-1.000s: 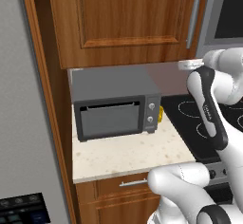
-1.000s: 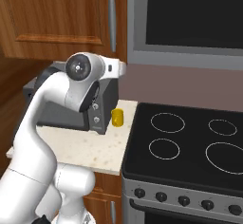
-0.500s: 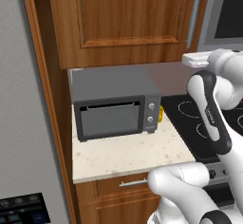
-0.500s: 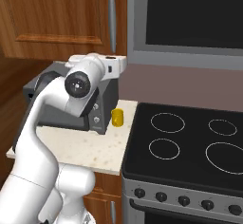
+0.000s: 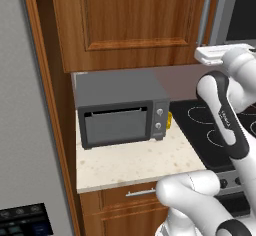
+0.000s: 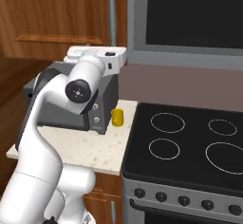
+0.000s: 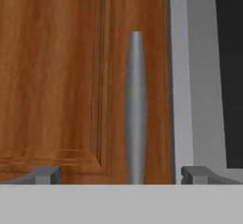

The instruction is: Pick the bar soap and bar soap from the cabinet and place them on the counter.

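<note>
We had the tool (image 7: 121, 174) wide open, gripping nothing, facing the cabinet (image 7: 57, 76) handle (image 7: 136, 123). Door was shut, so soap hidden. Microwave (image 5: 122, 110) sat at table (image 5: 135, 162) back edge.

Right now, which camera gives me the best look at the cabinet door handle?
The hand view: the cabinet handle stands large, centred between the open gripper tips. The left base view shows it small at the door's right edge; the right base view shows it partly behind the arm.

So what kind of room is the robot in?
It looks like a kitchen. There's a grey microwave sitting on a speckled counter, a black stovetop with ring burners right beside it, and a wooden cabinet up on the wall.
</note>
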